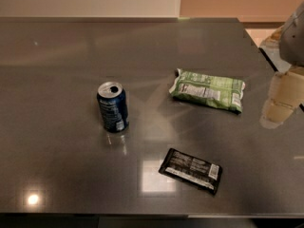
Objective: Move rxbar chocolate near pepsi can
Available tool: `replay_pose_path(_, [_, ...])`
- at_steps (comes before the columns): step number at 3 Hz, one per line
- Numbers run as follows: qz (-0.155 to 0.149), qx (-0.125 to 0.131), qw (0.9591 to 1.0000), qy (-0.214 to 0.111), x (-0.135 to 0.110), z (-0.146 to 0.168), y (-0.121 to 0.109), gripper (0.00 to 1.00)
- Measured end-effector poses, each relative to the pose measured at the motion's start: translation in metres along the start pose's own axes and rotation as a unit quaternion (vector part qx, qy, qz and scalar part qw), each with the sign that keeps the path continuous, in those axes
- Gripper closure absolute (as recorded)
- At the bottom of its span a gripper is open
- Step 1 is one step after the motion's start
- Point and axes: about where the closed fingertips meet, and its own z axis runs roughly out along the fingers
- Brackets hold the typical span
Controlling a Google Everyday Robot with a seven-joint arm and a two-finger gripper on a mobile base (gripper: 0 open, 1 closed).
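The rxbar chocolate (191, 170), a flat black wrapper with white print panels, lies on the grey table near its front edge, right of centre. The pepsi can (113, 107), dark blue with a silver top, stands upright left of centre, well apart from the bar. My gripper (281, 101) hangs at the right edge of the view, above the table's right side, far to the right of the bar and higher up. It holds nothing that I can see.
A green-and-white crinkled snack bag (208, 90) lies right of centre, behind the bar and right of the can. The table's front edge (142, 214) runs close below the bar. The right edge (263, 56) passes by the gripper.
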Motion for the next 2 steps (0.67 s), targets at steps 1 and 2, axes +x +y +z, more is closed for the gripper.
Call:
replay_pose_path(1, [-0.001,0.0,1.0,-0.003,-0.0002,-0.0008,0.0014,0.0])
replay_pose_path(2, [-0.008,-0.004,0.9997,-0.021,-0.0015,-0.0058,0.0113,0.0])
